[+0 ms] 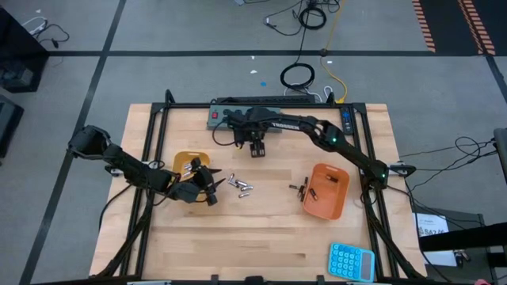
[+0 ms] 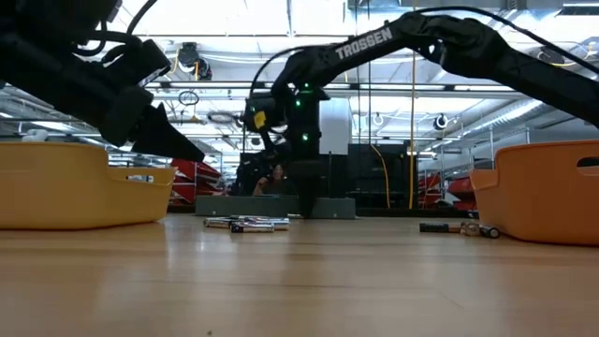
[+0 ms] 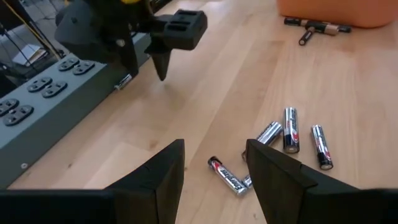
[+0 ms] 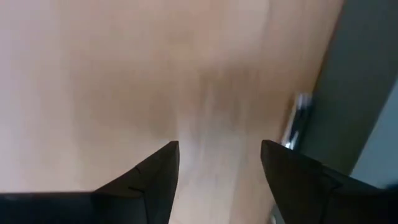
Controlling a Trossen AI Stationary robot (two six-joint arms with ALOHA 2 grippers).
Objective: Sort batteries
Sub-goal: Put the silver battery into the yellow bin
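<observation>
Several silver batteries (image 1: 240, 187) lie in a loose cluster on the wooden table, seen close in the left wrist view (image 3: 290, 129). My left gripper (image 1: 211, 190) is open beside the left orange tray (image 1: 184, 161), just left of that cluster, with its fingers (image 3: 163, 176) short of the nearest battery (image 3: 226, 176). My right gripper (image 1: 257, 151) is open and points down near the far edge. A single silver battery (image 4: 295, 122) lies there against the power strip (image 1: 238, 108). Small dark batteries (image 1: 299, 188) lie by the right orange tray (image 1: 327, 191).
A few silver batteries (image 1: 192, 167) lie in the left tray. The grey power strip (image 3: 37, 93) runs along the far edge. A blue calculator (image 1: 351, 261) sits at the near right corner. Bare wood spreads across the table's near half.
</observation>
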